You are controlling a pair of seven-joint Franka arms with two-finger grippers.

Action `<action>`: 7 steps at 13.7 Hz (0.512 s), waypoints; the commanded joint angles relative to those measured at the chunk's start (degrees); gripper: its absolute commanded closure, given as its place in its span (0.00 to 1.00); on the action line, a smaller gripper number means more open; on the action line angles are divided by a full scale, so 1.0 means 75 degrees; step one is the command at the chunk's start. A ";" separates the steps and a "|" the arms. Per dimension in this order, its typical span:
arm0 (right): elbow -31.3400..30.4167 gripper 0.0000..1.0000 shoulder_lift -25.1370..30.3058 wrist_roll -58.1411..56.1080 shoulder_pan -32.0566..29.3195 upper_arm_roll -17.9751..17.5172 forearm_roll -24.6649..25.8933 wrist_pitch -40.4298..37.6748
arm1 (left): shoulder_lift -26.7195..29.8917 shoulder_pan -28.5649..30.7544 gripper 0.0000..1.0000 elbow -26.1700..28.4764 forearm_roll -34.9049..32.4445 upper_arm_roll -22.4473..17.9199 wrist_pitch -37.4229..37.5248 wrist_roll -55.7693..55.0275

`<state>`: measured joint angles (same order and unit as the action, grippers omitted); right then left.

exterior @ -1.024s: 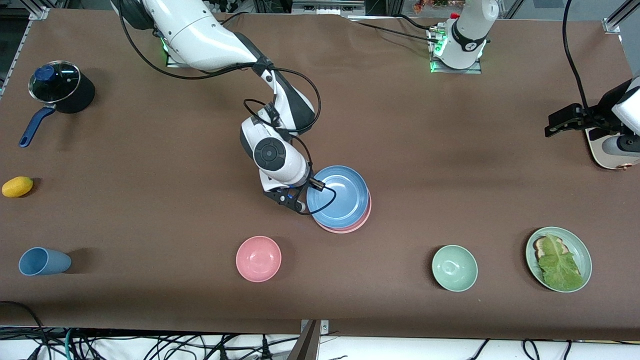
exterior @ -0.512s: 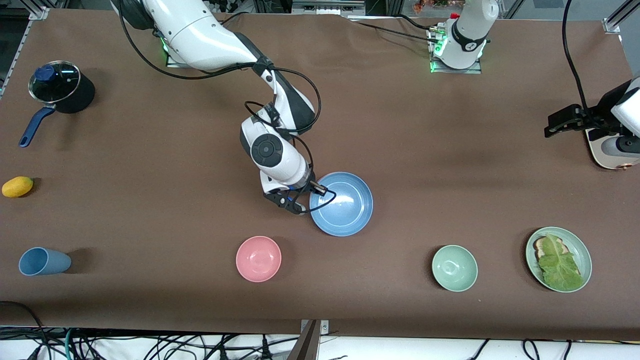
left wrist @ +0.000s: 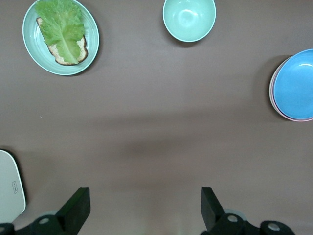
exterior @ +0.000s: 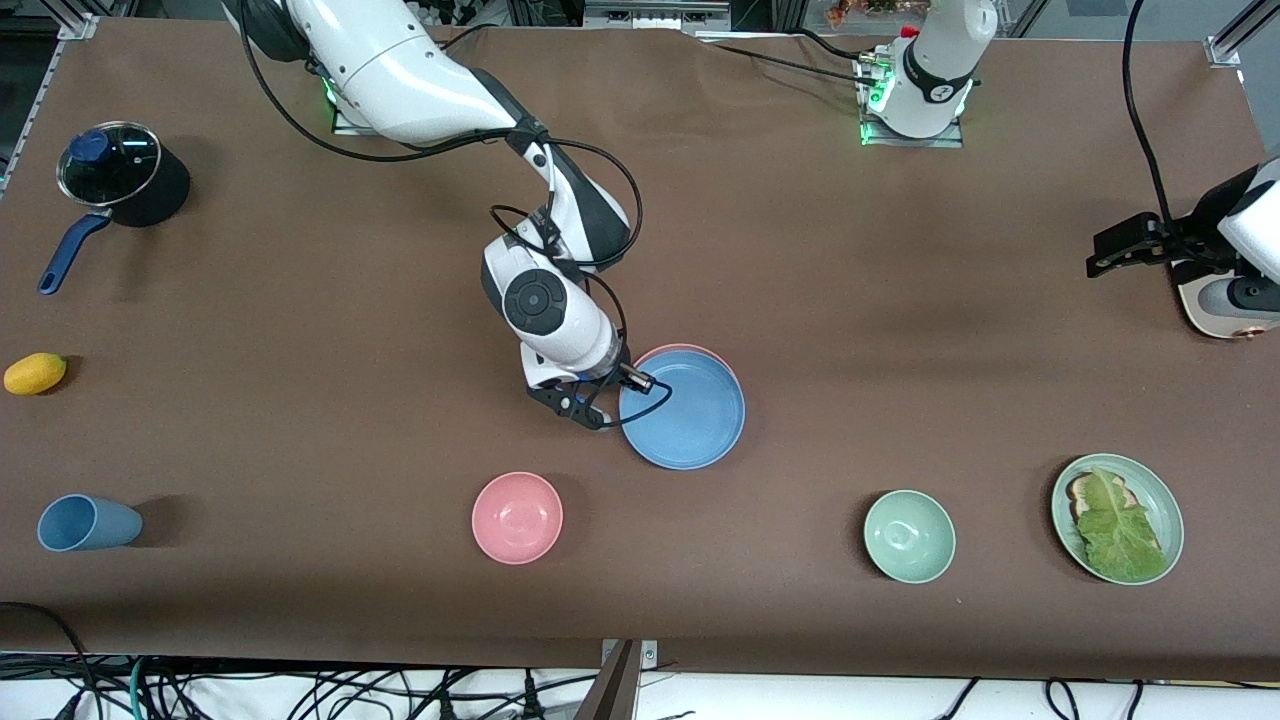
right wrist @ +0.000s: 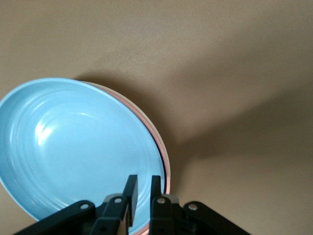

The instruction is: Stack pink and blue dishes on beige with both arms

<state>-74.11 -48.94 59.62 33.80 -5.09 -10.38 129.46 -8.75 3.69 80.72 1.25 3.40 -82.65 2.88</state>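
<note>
Right gripper (exterior: 597, 408) sits at the rim of the blue plate (exterior: 690, 415), which rests on the pink plate (exterior: 690, 349) mid-table; its grip cannot be told. Left gripper (left wrist: 143, 197) waits open over the left arm's end. Pulling away while pinching could drag the blue plate askew.

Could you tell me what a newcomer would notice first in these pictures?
Mid-table, the right gripper sits at the rim of the blue plate, which tops a pink plate. The left gripper hangs open over bare table at the left arm's end, near the lettuce plate.
</note>
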 commanded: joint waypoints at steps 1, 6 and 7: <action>0.0072 0.00 0.0254 0.0043 -0.0019 0.0138 0.0223 -0.0606 | -0.0076 0.0047 0.00 -0.0192 0.0091 0.0016 0.0039 0.0179; 0.0037 0.00 0.1215 -0.1625 -0.0276 0.1040 0.0997 -0.1848 | -0.0087 0.0047 0.00 -0.0192 0.0091 0.0016 0.0027 0.0179; 0.0014 0.00 0.1472 -0.2375 -0.0370 0.1227 0.0985 -0.2234 | -0.0087 0.0047 0.00 -0.0203 0.0091 0.0016 0.0027 0.0179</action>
<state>-72.76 -41.87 50.06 32.61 2.48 -3.59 117.14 -8.77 3.69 80.69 1.25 3.40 -82.65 2.88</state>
